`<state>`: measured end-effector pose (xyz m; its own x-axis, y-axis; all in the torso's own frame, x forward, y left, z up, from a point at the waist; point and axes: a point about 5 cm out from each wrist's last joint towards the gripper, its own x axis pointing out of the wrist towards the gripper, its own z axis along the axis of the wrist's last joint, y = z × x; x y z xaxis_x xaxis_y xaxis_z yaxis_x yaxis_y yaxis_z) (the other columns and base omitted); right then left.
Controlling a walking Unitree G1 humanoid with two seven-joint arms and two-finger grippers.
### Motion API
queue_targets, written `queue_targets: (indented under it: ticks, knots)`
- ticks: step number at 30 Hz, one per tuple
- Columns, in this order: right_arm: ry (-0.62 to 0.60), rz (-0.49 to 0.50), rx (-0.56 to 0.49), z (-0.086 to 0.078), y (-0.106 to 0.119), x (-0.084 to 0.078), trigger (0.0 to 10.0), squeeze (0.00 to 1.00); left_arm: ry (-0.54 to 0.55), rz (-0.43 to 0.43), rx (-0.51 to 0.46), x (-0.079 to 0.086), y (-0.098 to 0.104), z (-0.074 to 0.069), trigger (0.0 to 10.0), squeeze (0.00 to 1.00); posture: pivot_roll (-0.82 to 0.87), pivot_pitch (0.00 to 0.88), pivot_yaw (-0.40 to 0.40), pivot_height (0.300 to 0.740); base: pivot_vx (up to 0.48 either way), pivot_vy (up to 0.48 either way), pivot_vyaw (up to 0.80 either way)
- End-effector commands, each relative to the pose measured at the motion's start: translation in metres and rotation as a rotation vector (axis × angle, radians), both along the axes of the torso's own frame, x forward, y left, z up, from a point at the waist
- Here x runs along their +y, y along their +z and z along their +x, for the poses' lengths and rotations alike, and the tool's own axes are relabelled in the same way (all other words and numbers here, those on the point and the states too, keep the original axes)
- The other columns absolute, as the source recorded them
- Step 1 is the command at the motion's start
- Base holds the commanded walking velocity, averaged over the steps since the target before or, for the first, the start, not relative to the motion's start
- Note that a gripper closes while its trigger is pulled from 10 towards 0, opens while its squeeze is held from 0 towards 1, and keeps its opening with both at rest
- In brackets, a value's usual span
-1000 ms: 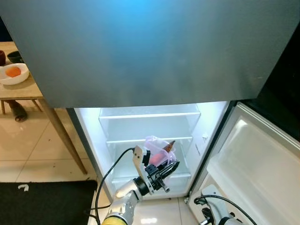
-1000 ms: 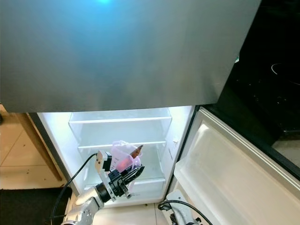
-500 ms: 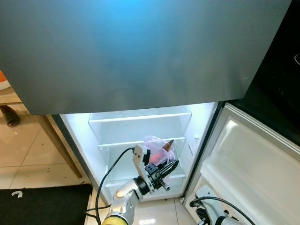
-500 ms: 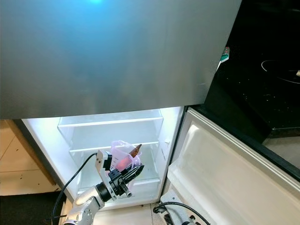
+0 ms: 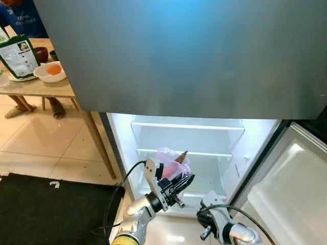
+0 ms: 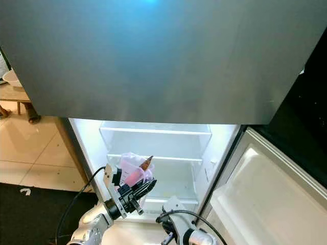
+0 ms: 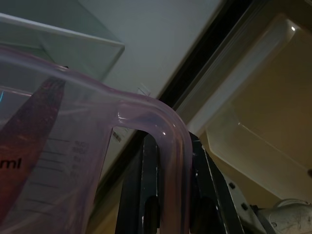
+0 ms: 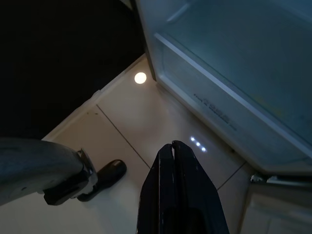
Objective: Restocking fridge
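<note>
A kitchen with a glossy beige tiled floor point(image 5: 46, 143). A dark mat point(image 5: 46, 214) lies on the floor at lower left. At upper left stands a wooden table point(image 5: 46, 88) with angled legs, holding a white bowl point(image 5: 49, 72) of something orange and a green packet point(image 5: 18, 56). A person in blue point(image 5: 20, 18) sits behind it.

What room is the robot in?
Probably a home kitchen or dining area: an open fridge with lit shelves, a wooden table holding a bowl, and tiled floor.
</note>
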<state>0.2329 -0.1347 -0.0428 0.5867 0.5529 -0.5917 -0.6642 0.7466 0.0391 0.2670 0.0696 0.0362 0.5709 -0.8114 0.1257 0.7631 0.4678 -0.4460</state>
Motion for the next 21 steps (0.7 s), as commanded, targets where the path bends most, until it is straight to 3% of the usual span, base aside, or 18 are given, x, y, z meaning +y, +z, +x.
queue_targets:
  ticks: [1, 7, 18, 21]
  knots:
    - [-0.016, 0.017, -0.001, 0.0005, 0.0006, -0.001, 10.0, 0.0, -0.009, -0.001, -0.009, -0.0024, -0.0001, -0.0025, 10.0, 0.0, -0.04, 0.04, -0.02, 0.74, 0.0, 0.0, 0.0]
    - [-0.023, 0.034, -0.023, 0.0066, 0.0056, -0.0013, 10.0, 0.0, -0.008, 0.01, -0.008, -0.0021, -0.0008, -0.0023, 10.0, 0.0, -0.04, 0.039, -0.019, 0.74, 0.0, 0.0, 0.0]
    - [-0.056, 0.025, -0.002, 0.0016, 0.0011, -0.006, 10.0, 0.0, -0.004, 0.02, -0.001, -0.0023, -0.0022, -0.0025, 10.0, 0.0, -0.04, 0.041, -0.023, 0.74, 0.0, 0.0, 0.77]
    - [-0.069, 0.026, -0.004, 0.0026, 0.0015, -0.0067, 10.0, 0.0, 0.003, 0.038, 0.01, -0.0021, -0.0036, -0.0019, 10.0, 0.0, -0.04, 0.039, -0.024, 0.74, 0.0, 0.0, 0.0]
